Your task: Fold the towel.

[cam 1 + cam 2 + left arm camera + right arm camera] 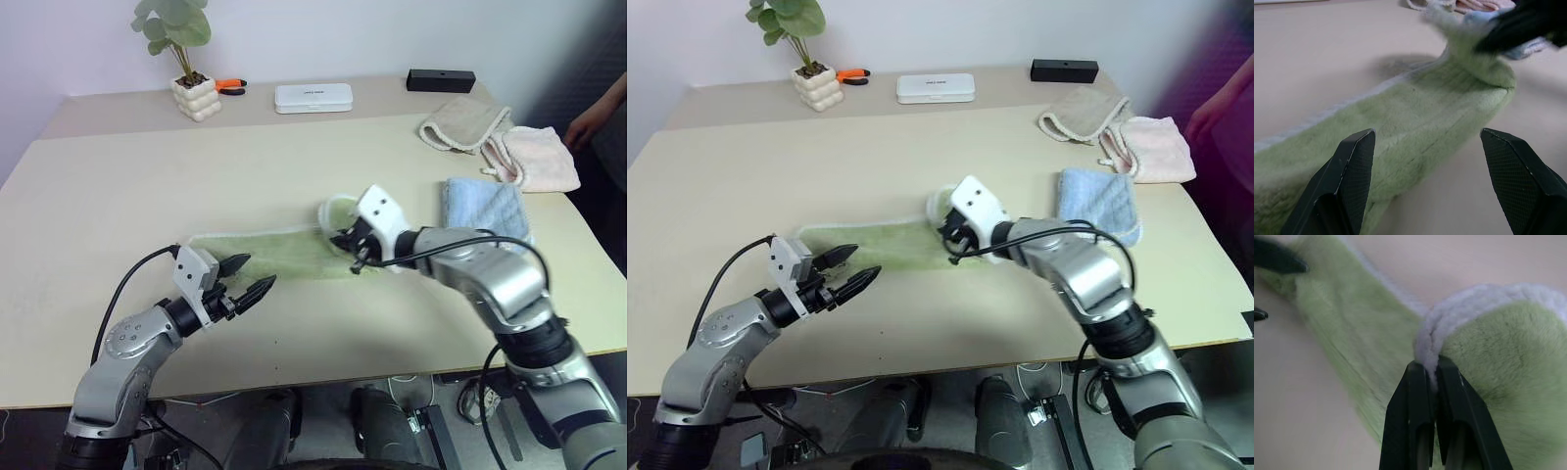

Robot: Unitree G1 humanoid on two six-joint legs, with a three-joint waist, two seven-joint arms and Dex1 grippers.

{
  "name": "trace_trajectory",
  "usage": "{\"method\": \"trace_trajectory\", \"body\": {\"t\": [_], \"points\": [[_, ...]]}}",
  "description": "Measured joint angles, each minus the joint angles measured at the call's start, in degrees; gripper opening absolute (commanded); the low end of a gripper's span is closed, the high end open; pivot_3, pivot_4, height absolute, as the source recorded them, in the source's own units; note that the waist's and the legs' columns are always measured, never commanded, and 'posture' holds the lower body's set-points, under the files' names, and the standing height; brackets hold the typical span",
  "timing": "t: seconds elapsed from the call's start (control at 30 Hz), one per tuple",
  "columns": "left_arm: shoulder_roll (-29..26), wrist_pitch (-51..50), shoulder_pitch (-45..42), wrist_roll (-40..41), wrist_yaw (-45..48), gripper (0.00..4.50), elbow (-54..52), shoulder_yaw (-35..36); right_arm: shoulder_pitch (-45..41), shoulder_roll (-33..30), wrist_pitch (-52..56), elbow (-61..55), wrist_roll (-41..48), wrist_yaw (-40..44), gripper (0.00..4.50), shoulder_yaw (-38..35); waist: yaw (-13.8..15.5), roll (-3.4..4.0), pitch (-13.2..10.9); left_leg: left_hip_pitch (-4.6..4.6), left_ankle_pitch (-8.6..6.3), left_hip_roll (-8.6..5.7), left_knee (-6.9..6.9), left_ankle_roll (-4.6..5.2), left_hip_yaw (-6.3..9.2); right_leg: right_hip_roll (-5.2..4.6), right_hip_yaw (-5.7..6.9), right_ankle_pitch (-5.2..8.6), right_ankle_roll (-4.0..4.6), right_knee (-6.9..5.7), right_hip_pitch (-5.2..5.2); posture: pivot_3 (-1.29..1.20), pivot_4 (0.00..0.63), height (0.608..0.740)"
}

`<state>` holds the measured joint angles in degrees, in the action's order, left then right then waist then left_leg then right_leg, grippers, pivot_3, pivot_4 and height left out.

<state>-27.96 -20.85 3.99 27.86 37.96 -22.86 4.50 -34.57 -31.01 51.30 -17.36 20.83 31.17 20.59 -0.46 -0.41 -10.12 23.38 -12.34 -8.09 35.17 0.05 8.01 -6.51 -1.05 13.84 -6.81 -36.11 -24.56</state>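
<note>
towel (279, 252): long green strip mid-table, right end lifted and curled over, likely to carry it across for a fold | right gripper (1431, 374): clamped tight on its whitish trim | left gripper (247, 277): fingers wide apart, empty, just beside the left end, seemingly to pin it | blue towel (485, 208): beside, untouched
</note>
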Motion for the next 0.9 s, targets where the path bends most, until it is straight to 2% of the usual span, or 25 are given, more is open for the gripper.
{"method": "trace_trajectory", "body": {"t": [0.1, 0.2, 0.3, 0.5, 0.57, 0.6, 0.7, 0.83, 0.9], "points": [[0.14, -0.04, 0.61, 0.02, -0.96, 3.52, -0.98, 0.24, -0.03, 0.85, -2.95, 2.06, -2.91, 1.28, 0.05, 3.44, 0.04, -0.01, 0.00, 0.00, 0.00, 0.00, 0.01, 0.00, 0.00, 0.01, 0.00, -0.01, -0.01, 0.00, 0.00, 0.00, 0.150, 0.740], [0.16, -0.06, 0.83, 0.03, -1.44, 3.52, -1.08, 0.48, -0.03, 1.14, -4.32, 2.52, -4.59, 2.33, 0.05, 3.63, -0.01, -0.01, 0.00, -0.01, 0.00, 0.00, 0.01, 0.00, 0.01, 0.03, 0.00, -0.02, -0.01, -0.01, 0.00, 0.00, 0.150, 0.740], [0.16, -0.06, 0.78, 0.03, -1.71, 3.52, -1.08, 0.70, -0.02, 2.18, -4.58, 3.09, -4.95, 3.33, 0.97, 3.58, -0.15, -0.01, 0.00, -0.01, 0.00, 0.01, -0.01, -0.01, 0.01, 0.04, -0.01, -0.02, -0.01, -0.01, -0.02, 0.00, 0.150, 0.740], [0.17, -0.06, 0.89, 0.04, -2.01, 3.52, -1.07, 0.89, 0.72, 1.87, -6.46, 1.41, -2.64, 7.82, 3.89, -0.37, -0.01, -0.01, 0.00, -0.01, -0.01, 0.00, -0.01, 0.00, 0.01, 0.04, -0.01, -0.03, -0.01, 0.00, -0.01, 0.00, 0.150, 0.740], [0.21, -0.06, 1.36, 0.10, -2.25, 3.52, -1.12, 1.20, 0.70, 1.58, -6.89, 1.36, -0.41, 8.82, 3.80, -4.95, 0.02, -0.02, 0.01, -0.01, -0.01, 0.00, 0.00, 0.00, 0.02, 0.04, -0.01, -0.03, -0.02, 0.00, 0.01, 0.00, 0.150, 0.740], [0.32, -0.05, 1.89, 0.12, -2.57, 3.52, -1.26, 1.62, 0.47, 1.76, -7.07, 2.74, 0.13, 8.51, 3.57, -7.53, 0.03, -0.02, 0.01, -0.02, -0.01, 0.00, 0.01, 0.00, 0.01, 0.04, -0.01, -0.04, -0.02, 0.00, 0.02, 0.00, 0.150, 0.740], [0.58, -0.06, 2.52, 0.15, -3.29, 3.52, -1.42, 2.42, -1.03, 1.98, -8.69, 9.94, -0.83, 6.82, 2.18, -12.09, -0.04, -0.03, 0.01, -0.03, -0.01, 0.01, -0.01, -0.01, 0.02, 0.06, -0.01, -0.06, 0.02, -0.01, 0.01, 0.00, 0.150, 0.740], [1.14, -0.06, 2.67, 0.16, -3.94, 3.52, -2.36, 3.05, -1.36, 4.47, -15.69, 17.39, -4.95, 7.60, 0.15, -9.39, -0.40, -0.02, 0.01, -0.04, 0.00, 0.04, -0.06, -0.01, 0.01, 0.07, -0.02, -0.07, -0.01, -0.02, -0.04, 0.00, 0.150, 0.740], [1.57, -0.15, 3.13, 0.26, -4.60, 3.52, -2.90, 3.10, -1.06, 6.07, -19.63, 19.85, -6.74, 8.92, 0.06, -6.98, -0.34, -0.02, 0.01, -0.04, 0.00, 0.04, -0.06, -0.01, 0.00, 0.07, -0.02, -0.08, -0.01, -0.02, -0.03, 0.00, 0.150, 0.740]]}}
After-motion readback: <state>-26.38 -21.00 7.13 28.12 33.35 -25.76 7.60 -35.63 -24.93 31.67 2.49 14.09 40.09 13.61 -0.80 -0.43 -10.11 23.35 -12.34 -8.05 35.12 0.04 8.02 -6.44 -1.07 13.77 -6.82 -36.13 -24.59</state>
